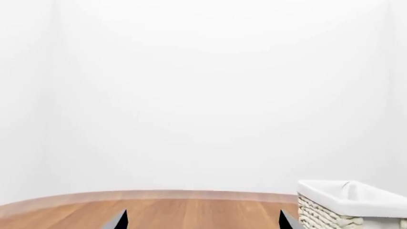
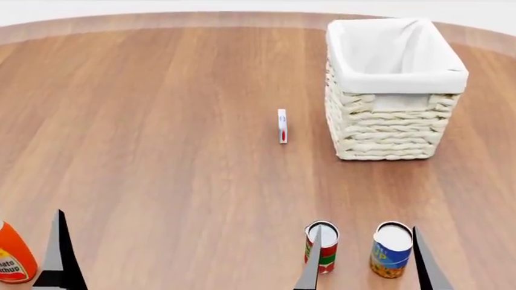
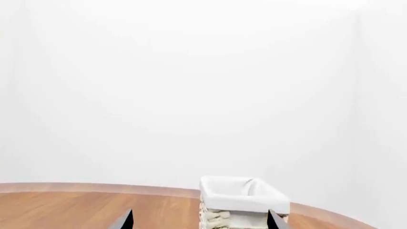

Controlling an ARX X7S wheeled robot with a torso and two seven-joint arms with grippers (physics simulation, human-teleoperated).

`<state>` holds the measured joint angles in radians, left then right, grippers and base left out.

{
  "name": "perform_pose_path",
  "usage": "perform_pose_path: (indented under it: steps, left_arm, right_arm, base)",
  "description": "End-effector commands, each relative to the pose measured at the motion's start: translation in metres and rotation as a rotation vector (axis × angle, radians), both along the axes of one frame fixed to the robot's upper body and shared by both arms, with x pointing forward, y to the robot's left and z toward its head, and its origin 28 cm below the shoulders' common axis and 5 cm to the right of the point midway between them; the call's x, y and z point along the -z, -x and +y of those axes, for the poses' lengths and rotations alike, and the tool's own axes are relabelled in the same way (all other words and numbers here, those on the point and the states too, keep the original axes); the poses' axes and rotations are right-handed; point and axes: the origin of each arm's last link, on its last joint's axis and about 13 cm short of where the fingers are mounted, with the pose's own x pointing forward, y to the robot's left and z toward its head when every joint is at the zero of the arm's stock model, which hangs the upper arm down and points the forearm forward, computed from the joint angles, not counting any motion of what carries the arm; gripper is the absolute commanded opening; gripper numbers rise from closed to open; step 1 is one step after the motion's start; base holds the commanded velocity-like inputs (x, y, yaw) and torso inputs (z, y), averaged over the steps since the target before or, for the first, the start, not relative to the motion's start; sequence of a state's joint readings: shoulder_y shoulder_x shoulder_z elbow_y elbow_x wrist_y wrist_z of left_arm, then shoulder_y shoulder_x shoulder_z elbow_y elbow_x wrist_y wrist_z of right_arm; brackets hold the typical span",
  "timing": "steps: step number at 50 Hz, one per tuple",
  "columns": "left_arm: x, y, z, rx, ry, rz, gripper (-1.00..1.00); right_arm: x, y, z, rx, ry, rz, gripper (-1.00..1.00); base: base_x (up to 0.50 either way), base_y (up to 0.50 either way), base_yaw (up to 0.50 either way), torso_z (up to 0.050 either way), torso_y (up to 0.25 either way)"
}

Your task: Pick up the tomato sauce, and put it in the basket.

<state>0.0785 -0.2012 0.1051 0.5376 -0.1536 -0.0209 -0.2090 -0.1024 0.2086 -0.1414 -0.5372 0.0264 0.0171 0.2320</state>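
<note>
Where the left wrist looks out, the left gripper point(image 1: 203, 220) is open over the table point(image 1: 190, 212), with the basket point(image 1: 350, 205) off to one side. From the head, the tomato sauce point(image 2: 323, 246) stands near the robot, beside a blue can point(image 2: 392, 249), with the basket well beyond. From the right wrist, the right gripper point(image 3: 200, 220) is open too, facing the basket.

Right pincer point(image 2: 364, 266) fingers spread wide, left pincer point(image 1: 202, 220) likewise parted, both empty
</note>
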Motion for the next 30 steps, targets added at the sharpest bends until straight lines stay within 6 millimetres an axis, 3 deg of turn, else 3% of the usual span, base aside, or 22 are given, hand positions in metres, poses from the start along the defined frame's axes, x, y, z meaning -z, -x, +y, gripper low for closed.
perform_pose_path:
  steps: [1, 30]
  left_arm:
    - [0.0, 0.0005, -0.0002, 0.001, -0.004, 0.0, 1.0]
    - [0.0032, -0.0025, -0.0009, -0.001, -0.01, 0.014, 1.0]
  right_arm:
    - [0.0003, 0.0008, -0.0002, -0.003, 0.0, -0.002, 1.0]
    - [0.0021, -0.0025, -0.0003, -0.018, -0.008, 0.008, 1.0]
  base:
    - [0.14, 0.0, 0.0, 0.0, 0.0]
    - [0.14, 0.0, 0.0, 0.0, 0.0]
